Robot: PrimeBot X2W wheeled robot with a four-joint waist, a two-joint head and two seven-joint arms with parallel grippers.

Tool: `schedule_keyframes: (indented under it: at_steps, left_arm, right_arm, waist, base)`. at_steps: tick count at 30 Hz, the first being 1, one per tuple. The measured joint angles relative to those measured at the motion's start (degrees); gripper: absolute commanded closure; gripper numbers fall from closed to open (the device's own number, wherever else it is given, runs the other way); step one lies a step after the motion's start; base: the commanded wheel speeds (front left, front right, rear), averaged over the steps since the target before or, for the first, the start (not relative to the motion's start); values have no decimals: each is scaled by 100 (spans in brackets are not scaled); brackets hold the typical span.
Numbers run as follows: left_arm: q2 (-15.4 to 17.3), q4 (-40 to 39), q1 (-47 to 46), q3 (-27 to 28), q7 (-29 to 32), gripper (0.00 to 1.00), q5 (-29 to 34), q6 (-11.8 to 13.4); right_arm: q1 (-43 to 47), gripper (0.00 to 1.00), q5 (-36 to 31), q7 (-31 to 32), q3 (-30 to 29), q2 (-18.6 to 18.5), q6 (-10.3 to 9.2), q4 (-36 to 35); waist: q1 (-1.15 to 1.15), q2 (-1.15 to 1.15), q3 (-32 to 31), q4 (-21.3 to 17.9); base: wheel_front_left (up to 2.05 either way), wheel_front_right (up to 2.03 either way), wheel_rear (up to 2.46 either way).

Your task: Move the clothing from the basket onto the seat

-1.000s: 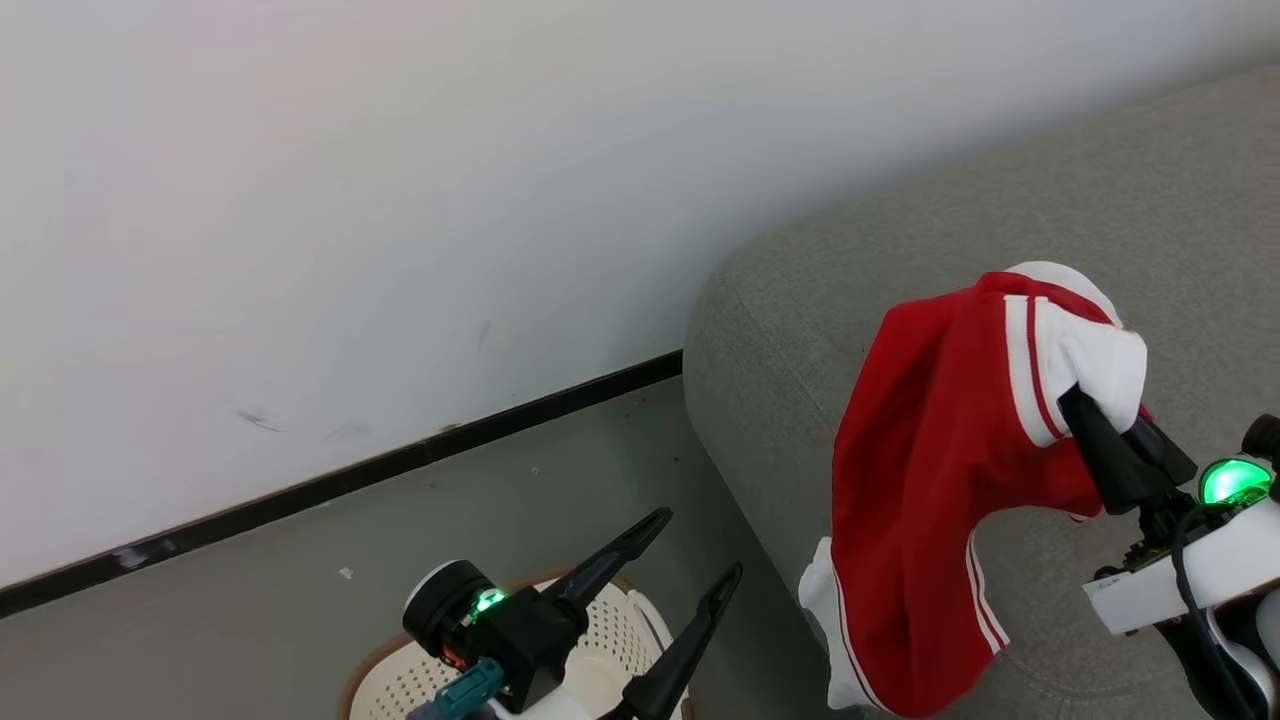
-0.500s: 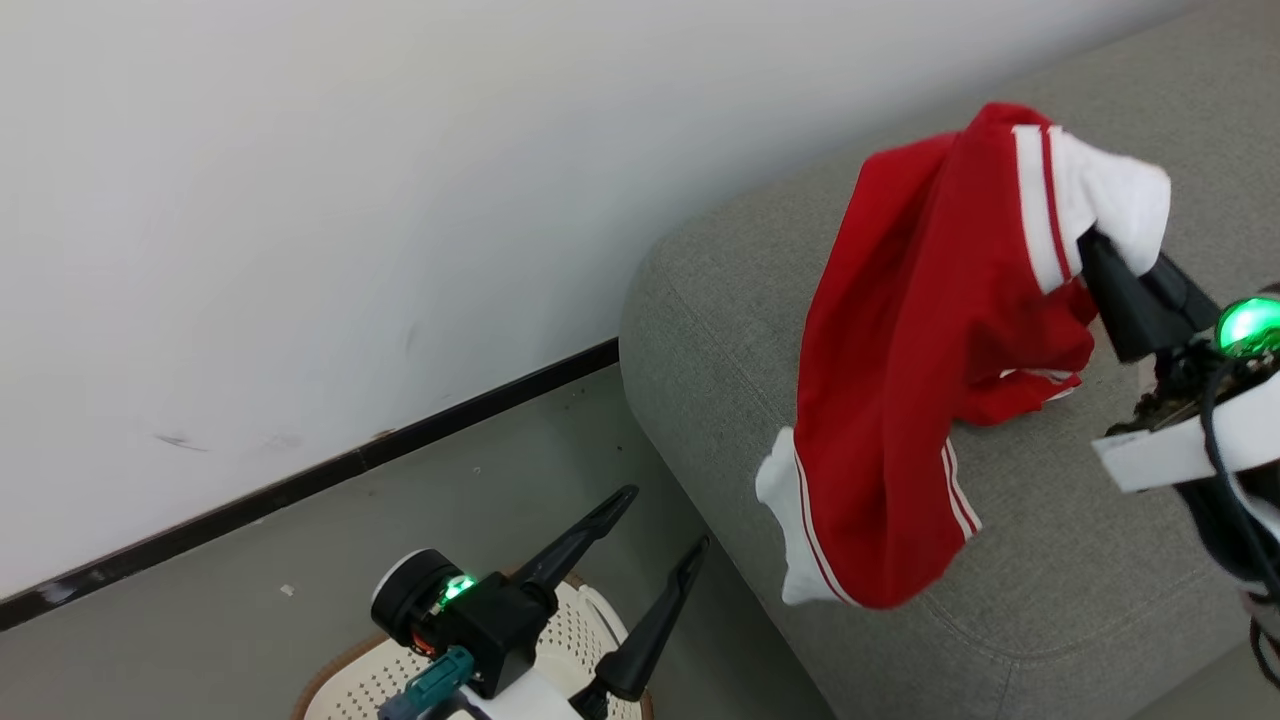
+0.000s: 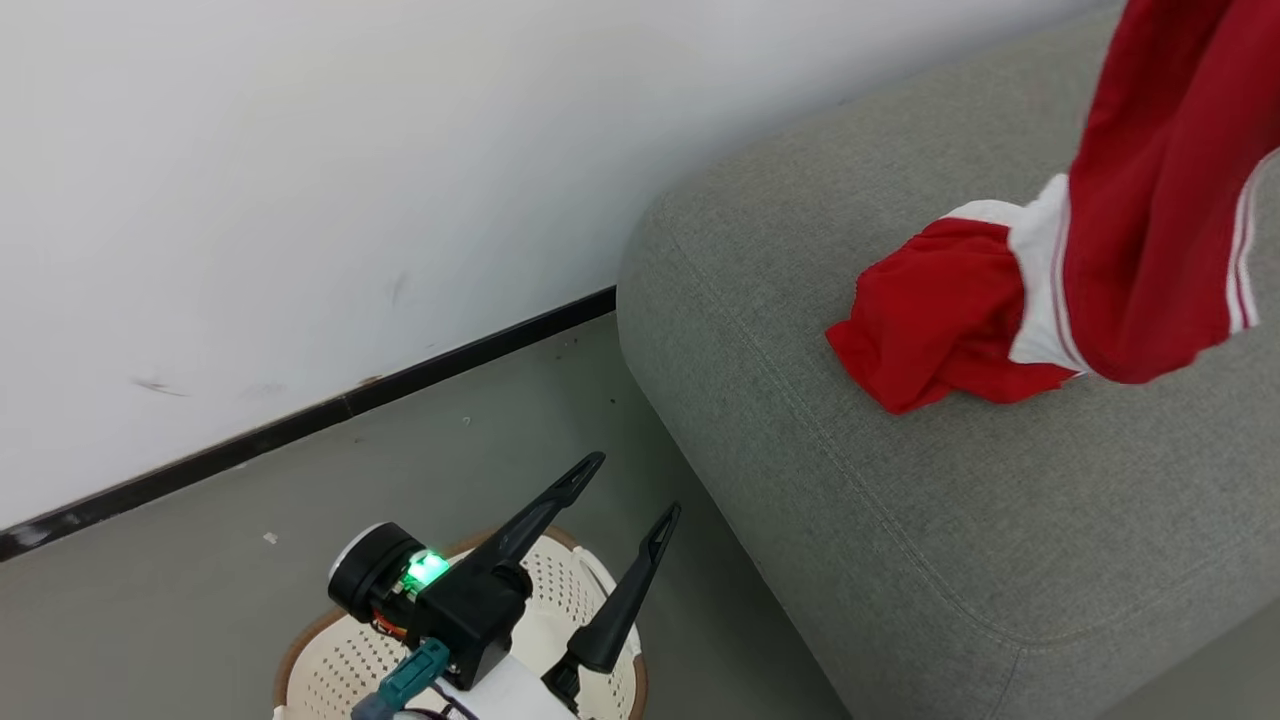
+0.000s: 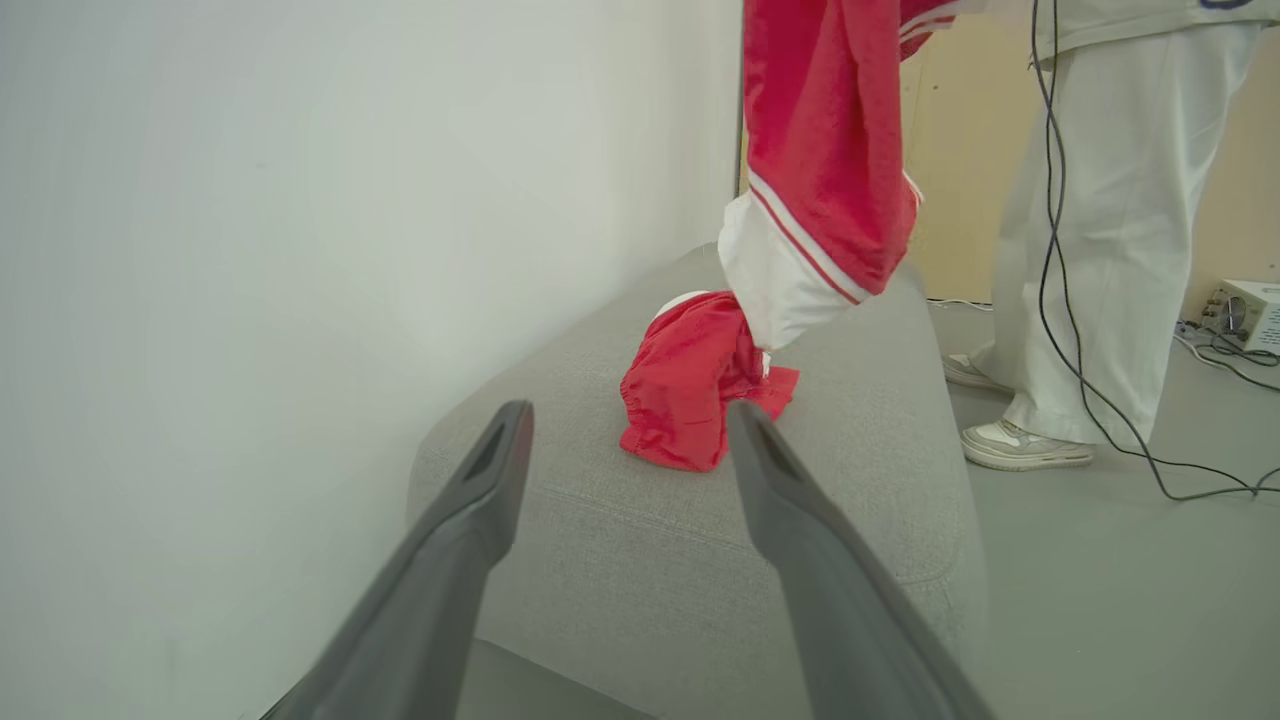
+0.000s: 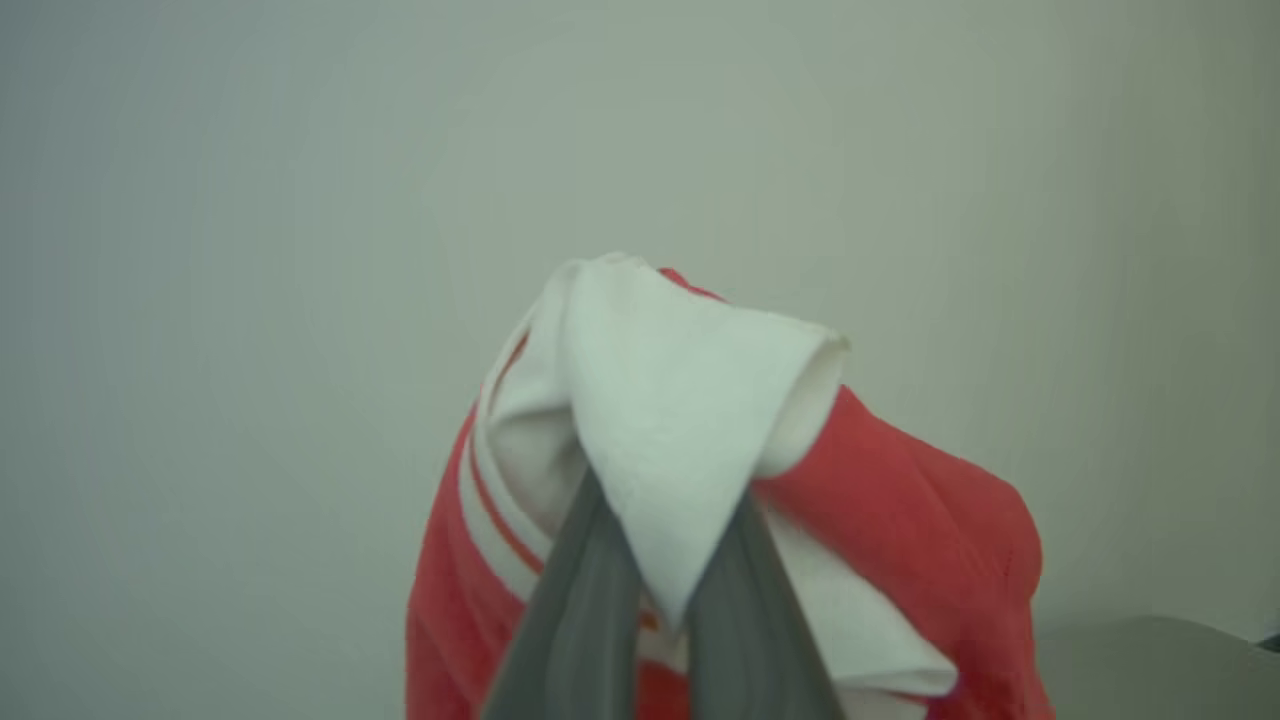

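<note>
Clothing point(image 3: 1150, 230) raised over seat point(image 3: 900, 520), top cut off.

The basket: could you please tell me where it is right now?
In the head view the basket sits on the floor at the lower left, beneath the open left tool, just left of the grey seat.

White wall point(image 3: 300, 150) with a few scuffs, black baseboard point(image 3: 300, 435) under it, grey floor point(image 3: 250, 500). Left wrist view, around 2 o'clock: a person point(image 4: 1100, 200) in white trousers and pale sneakers point(image 4: 1025, 447) (black cables point(image 4: 1055, 220) dangling in front), small beige box point(image 4: 1245, 312) at 3 o'clock.
</note>
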Motion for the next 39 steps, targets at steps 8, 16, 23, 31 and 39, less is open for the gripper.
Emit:
schedule_keyframes:
  at_steps: [8,16,23,31,39]
  left_arm:
    - [41,-318,-219,-52,221,0,114,44]
    - [43,-541,-350,-200,467,0,296,44]
    - [55,-686,-524,-292,654,0,341,40]
    - [38,-814,-816,-344,784,0,392,-26]
    - [33,-844,-1053,-392,834,0,431,-116]
  right_arm:
    - [3,100,-56,37,-304,-70,0,1081]
    - [34,100,-293,27,-359,66,0,1995]
    - [22,100,-509,22,-271,238,0,2576]
    - [7,100,-918,21,-69,380,0,3149]
    - [-4,100,-1050,-22,-123,391,1,3597]
  waist:
    - [0,0,287,185]
    - [0,0,622,417]
    - [0,0,950,619]
    - [0,0,1349,803]
    - [0,0,1713,923]
  base:
    - [0,0,0]
    - [0,0,0]
    - [0,0,0]
    - [0,0,0]
    - [0,0,0]
